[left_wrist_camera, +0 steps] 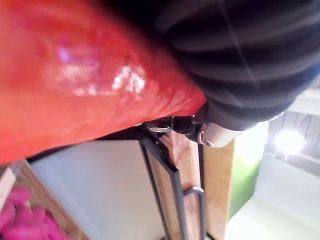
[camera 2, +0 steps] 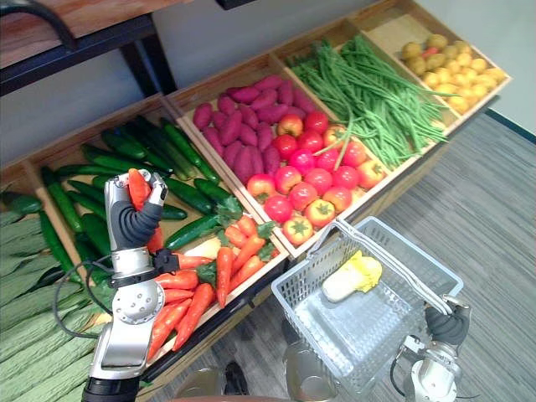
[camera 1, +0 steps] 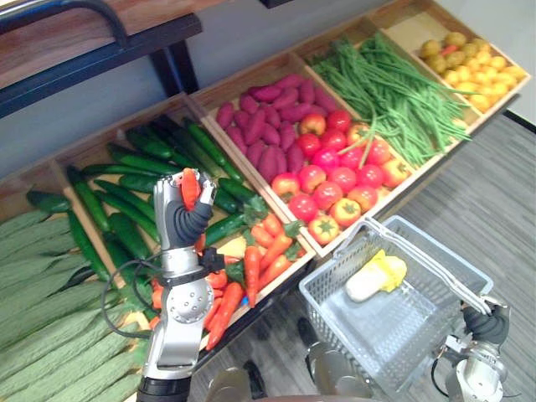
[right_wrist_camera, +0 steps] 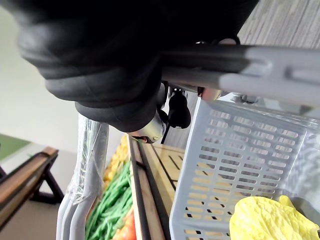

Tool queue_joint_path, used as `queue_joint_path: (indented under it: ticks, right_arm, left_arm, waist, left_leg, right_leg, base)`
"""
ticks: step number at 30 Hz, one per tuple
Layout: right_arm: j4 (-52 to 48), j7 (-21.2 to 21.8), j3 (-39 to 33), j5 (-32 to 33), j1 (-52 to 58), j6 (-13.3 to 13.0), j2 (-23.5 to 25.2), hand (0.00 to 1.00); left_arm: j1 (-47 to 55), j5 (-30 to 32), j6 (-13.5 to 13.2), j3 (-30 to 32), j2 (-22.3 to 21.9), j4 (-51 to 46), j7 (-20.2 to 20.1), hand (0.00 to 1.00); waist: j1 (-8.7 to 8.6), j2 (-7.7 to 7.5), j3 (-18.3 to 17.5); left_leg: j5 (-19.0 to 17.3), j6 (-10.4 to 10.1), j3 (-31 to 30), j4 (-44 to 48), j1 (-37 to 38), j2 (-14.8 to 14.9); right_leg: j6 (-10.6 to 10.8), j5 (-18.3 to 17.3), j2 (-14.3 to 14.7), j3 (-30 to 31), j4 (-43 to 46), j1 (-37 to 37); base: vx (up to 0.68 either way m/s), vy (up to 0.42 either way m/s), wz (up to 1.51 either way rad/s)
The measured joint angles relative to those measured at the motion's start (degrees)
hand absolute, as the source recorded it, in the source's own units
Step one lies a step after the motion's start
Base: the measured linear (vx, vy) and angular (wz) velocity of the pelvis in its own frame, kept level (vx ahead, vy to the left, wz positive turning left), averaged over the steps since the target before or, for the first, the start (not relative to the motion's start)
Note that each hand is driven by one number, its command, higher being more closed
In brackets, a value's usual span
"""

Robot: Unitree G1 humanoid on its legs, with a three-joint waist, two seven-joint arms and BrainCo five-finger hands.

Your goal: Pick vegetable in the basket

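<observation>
Over carrot crate's (camera 2: 208, 248) near edge, L hand (camera 1: 188, 219) grips a carrot (camera 1: 190, 186) held high, prob. for transfer to the basket (camera 1: 377, 335) that R hand (camera 1: 486, 323) clasps by its handles (camera 1: 419, 251).

Silver-grey left arm (camera 1: 178, 328); dark ribbed cover (camera 1: 193, 224) on left hand (camera 1: 172, 199)

The carrot (camera 1: 190, 188) was glossy orange-red against the left hand (camera 1: 188, 222), silver with a dark ribbed cover. At lower right the basket (camera 1: 402, 335) was pale grey, slotted in a grid, its cabbage (camera 1: 377, 275) yellow and white. Crates held dark green cucumbers (camera 1: 138, 159), magenta sweet potatoes (camera 1: 272, 126), red tomatoes (camera 1: 339, 180) (some orange-tinged), bright green beans (camera 1: 394, 92), and yellow round fruit (camera 1: 473, 67) at upper right.
</observation>
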Motion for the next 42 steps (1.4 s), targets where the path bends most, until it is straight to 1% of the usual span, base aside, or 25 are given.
queue_joint_path:
  ticks: [1,2,3,5,6,7,8,9,10,11,12,14,15,16,17,18,19,21,22,23,26,28,32,37,42]
  right_arm:
    - [-0.30,-0.24,0.41,-0.40,-0.49,-0.08,-0.08,1.00]
    - [-0.79,-0.52,1.33,-1.38,-1.51,-0.14,-0.40,1.00]
    - [-0.85,-0.83,1.98,-1.87,-2.12,-0.22,-0.65,1.00]
    - [0.08,-1.23,3.68,-2.46,-5.34,-0.45,-0.90,1.00]
    - [0.85,-1.23,4.21,-2.58,-6.09,-0.51,-0.96,1.00]
    - [4.12,-1.15,6.21,-2.98,-7.96,-0.80,-1.64,1.00]
    - [5.33,-0.99,7.14,-3.29,-8.98,-0.77,-2.11,1.00]
    - [6.45,-0.77,8.44,-3.93,-9.93,-0.61,-3.22,1.00]
    - [6.91,-0.78,8.63,-3.94,-10.04,-0.48,-3.54,1.00]
    - [7.77,-0.82,8.69,-3.92,-10.33,-0.08,-3.68,1.00]
    - [8.32,-0.88,8.73,-3.89,-10.36,0.04,-3.62,1.00]
    - [9.06,-0.98,9.32,-3.84,-10.13,0.16,-3.54,1.00]
    - [9.06,-1.08,9.78,-3.84,-9.89,0.27,-3.50,1.00]
    - [9.05,-1.38,9.92,-3.86,-9.89,0.34,-3.60,1.00]
    - [8.80,-1.78,10.65,-4.05,-9.92,0.34,-3.42,1.00]
    - [8.62,-2.21,11.21,-4.18,-9.92,0.34,-3.49,1.00]
    - [8.21,-2.37,11.86,-4.39,-9.94,0.34,-3.78,1.00]
    - [6.64,-2.02,13.93,-4.46,-10.17,0.33,-4.72,1.00]
    - [6.45,-1.92,14.65,-4.46,-10.27,0.33,-4.81,1.00]
    - [5.56,-1.08,16.10,-4.47,-10.22,0.29,-5.59,1.00]
    - [4.31,-0.83,17.78,-4.56,-10.00,0.25,-4.26,1.00]
    - [3.94,-0.81,17.81,-4.55,-9.96,0.24,-3.21,1.00]
    - [2.78,-0.66,19.52,-5.04,-9.83,0.26,-2.64,1.00]
    - [2.73,-0.94,20.05,-6.23,-9.89,1.11,-1.80,1.00]
    - [0.92,-1.20,20.85,-6.63,-10.17,1.29,-1.75,1.00]
  left_arm:
    - [0.01,-0.08,-0.04,-0.44,-0.01,0.44,0.00,1.00]
    - [-0.11,-0.22,-0.08,-0.95,-0.27,1.53,0.00,1.00]
    - [-0.22,-0.75,-0.08,-1.13,-0.59,2.15,-0.02,1.00]
    - [-0.76,-2.04,-0.45,-2.30,-1.34,5.90,0.04,1.00]
    - [-1.24,-2.31,-0.52,-2.68,-1.41,7.23,0.01,1.00]
    - [-2.42,-2.42,-0.56,-3.47,-1.48,10.74,0.04,1.00]
    - [-3.21,-2.45,-0.55,-4.02,-1.60,12.52,0.07,1.00]
    - [-5.52,-2.51,-0.50,-6.53,-1.73,16.94,-0.36,1.00]
    - [-6.71,-2.64,-0.47,-7.79,-1.74,18.62,-0.73,1.00]
    - [-8.32,-3.35,-0.46,-9.62,-1.79,19.98,-1.30,1.00]
    - [-9.17,-3.43,-0.48,-10.70,-1.90,20.35,-1.41,1.00]
    - [-10.01,-3.51,-0.69,-11.44,-1.89,20.85,-1.55,1.00]
    - [-10.16,-3.60,-0.69,-11.63,-1.87,21.99,-1.76,1.00]
    - [-10.03,-3.78,-0.66,-12.08,-1.87,23.82,-2.22,1.00]
    - [-9.37,-4.18,-0.61,-12.96,-1.81,24.94,-2.53,1.00]
    - [-8.84,-4.56,-0.59,-13.45,-1.80,25.00,-2.54,1.00]
    - [-8.18,-4.73,-0.57,-14.18,-1.84,25.01,-2.53,1.00]
    - [-7.92,-5.40,-0.58,-15.92,-1.90,25.16,-2.55,1.00]
    - [-7.91,-5.69,-0.57,-16.16,-1.99,25.20,-2.54,1.00]
    - [-8.07,-5.74,-0.57,-16.37,-2.70,25.35,-2.54,1.00]
    - [-9.10,-5.77,-0.55,-16.66,-3.28,28.42,-2.59,1.00]
    - [-10.82,-5.74,-0.37,-17.60,-3.56,31.68,-2.58,1.00]
    - [-11.30,-5.73,0.61,-17.59,-3.56,34.15,-2.52,1.00]
    - [-11.29,-5.67,0.64,-17.50,-3.28,36.76,-2.69,1.00]
    - [-7.55,-5.63,1.87,-17.77,-2.60,41.73,-5.23,1.00]
  waist:
    - [-0.13,-0.13,-0.07]
    - [-0.03,-0.26,-0.17]
    - [0.21,-0.39,-0.20]
    - [0.05,-0.97,-1.21]
    - [-0.05,-1.17,-1.61]
    - [-0.30,-2.31,-2.83]
    - [-0.50,-2.12,-2.95]
    - [-1.97,-0.77,-3.60]
    - [-2.95,-0.13,-3.88]
    - [-3.85,1.11,-4.22]
    - [-4.09,1.62,-4.22]
    - [-4.89,1.71,-4.17]
    - [-4.87,1.77,-4.03]
    - [-4.82,1.95,-3.90]
    - [-4.52,1.90,-3.86]
    - [-4.25,1.90,-3.85]
    - [-3.53,1.73,-3.79]
    - [-1.53,2.03,-3.78]
    - [-1.52,2.26,-3.88]
    - [-1.80,4.16,-4.28]
    - [-1.86,3.08,-4.58]
    - [-1.95,2.42,-4.78]
    - [-2.50,2.47,-4.85]
    - [-2.96,2.46,-4.90]
    - [-3.29,2.43,-5.07]
  left_leg:
    - [-0.06,0.05,1.94,-0.34,0.97,0.20]
    - [-0.52,-0.35,5.90,-0.57,2.89,1.01]
    - [-0.72,-0.58,8.24,-0.71,4.18,1.34]
    - [-1.87,-1.91,17.18,-0.81,8.35,2.75]
    - [-1.98,-2.28,18.95,-0.69,9.42,2.79]
    - [-2.03,-3.42,21.93,-0.11,11.44,2.24]
    - [-2.05,-3.47,21.62,-0.25,11.83,2.51]
    - [-1.98,-3.59,20.73,-1.18,12.14,2.65]
    - [-1.97,-3.57,20.55,-1.68,12.31,2.66]
    - [-1.46,-3.70,20.29,-1.48,13.06,2.88]
    - [-0.31,-3.60,20.31,-0.28,13.66,3.70]
    - [5.03,-1.84,19.76,8.18,13.49,6.78]
    - [7.41,-0.42,17.71,14.23,12.83,8.99]
    - [7.06,0.97,12.76,20.45,10.88,10.89]
    - [5.79,2.33,4.50,24.06,6.58,10.74]
    - [5.40,1.72,0.11,24.79,4.29,10.00]
    - [4.42,0.37,-5.59,24.27,1.17,8.20]
    - [2.95,-0.89,-19.44,14.09,-5.19,1.11]
    - [3.44,-1.67,-22.38,9.87,-6.10,-0.45]
    - [7.81,-3.03,-26.29,-1.91,-7.52,-2.50]
    - [8.23,-2.23,-25.82,-6.83,-4.05,-3.99]
    - [10.17,-1.62,-24.34,-12.69,-1.56,-5.33]
    - [12.09,-1.34,-22.07,-19.41,2.06,-6.69]
    - [12.36,-0.97,-20.16,-21.81,3.39,-7.30]
    - [12.85,-0.23,-20.49,-22.42,3.83,-8.15]
  right_leg:
    - [-0.61,-0.39,-1.59,-4.36,0.23,-0.60]
    - [-1.95,-1.26,-5.04,-14.49,1.42,-1.54]
    - [-2.90,-1.90,-7.08,-20.24,2.73,-2.02]
    - [-7.93,-6.11,-15.72,-43.86,11.11,-1.83]
    - [-8.84,-7.22,-17.55,-48.01,13.27,-1.16]
    - [-9.29,-4.93,-20.17,-53.57,16.15,-0.74]
    - [-9.89,-5.43,-19.41,-51.89,17.17,-1.81]
    - [-9.26,-6.19,-17.22,-48.79,17.73,-3.07]
    - [-8.89,-6.41,-15.92,-46.96,17.76,-3.66]
    - [-8.18,-6.87,-13.31,-44.00,17.39,-4.32]
    - [-8.29,-6.96,-11.47,-42.22,16.82,-4.30]
    - [-8.37,-6.91,-8.35,-37.51,14.71,-3.28]
    - [-8.46,-6.85,-7.23,-35.83,13.12,-1.60]
    - [-8.48,-6.91,-5.62,-33.75,10.95,1.14]
    - [-8.50,-7.39,-4.26,-31.91,8.70,4.06]
    - [-8.56,-7.48,-3.75,-31.01,7.75,5.34]
    - [-8.52,-7.49,-3.19,-29.13,6.88,6.74]
    - [-7.23,-6.33,-1.98,-24.68,4.28,8.71]
    - [-6.73,-6.01,-1.61,-23.52,3.66,9.01]
    - [-5.14,-5.11,0.39,-20.98,2.61,9.83]
    - [-3.83,-3.81,0.42,-17.13,0.95,10.54]
    - [-3.48,-3.53,-0.03,-14.59,1.05,9.99]
    - [-3.03,-3.79,0.16,-9.47,0.83,9.94]
    - [-2.54,-3.64,0.37,-6.88,-0.51,9.95]
    - [-1.48,-2.54,-0.37,-5.39,-3.71,11.24]
  base:
    - [-0.01,0.021,-1.55]
    - [0.03,-0.002,-1.32]
    - [0.05,-0.016,-1.73]
    - [0.06,-0.040,-1.79]
    - [0.20,-0.113,-2.00]
    - [0.22,-0.118,-1.70]
    - [0.28,-0.185,-1.80]
    - [0.16,-0.133,-0.98]
    - [0.23,-0.137,-1.03]
    - [0.26,-0.096,-1.02]
    - [0.33,-0.109,-1.44]
    - [0.30,-0.092,-1.31]
    - [0.25,-0.050,-1.13]
    - [0.20,-0.027,-1.09]
    - [0.16,-0.009,-0.93]
    - [0.12,0.034,-0.86]
    - [0.11,0.087,-1.07]
    - [0.13,0.143,-1.39]
    - [0.12,0.156,-1.26]
    - [0.13,0.146,-0.93]
    - [0.15,0.129,-0.62]
    - [0.13,0.101,-0.24]
    - [0.14,0.112,-0.20]
    - [0.10,0.091,-0.19]
    - [0.04,0.083,-0.12]
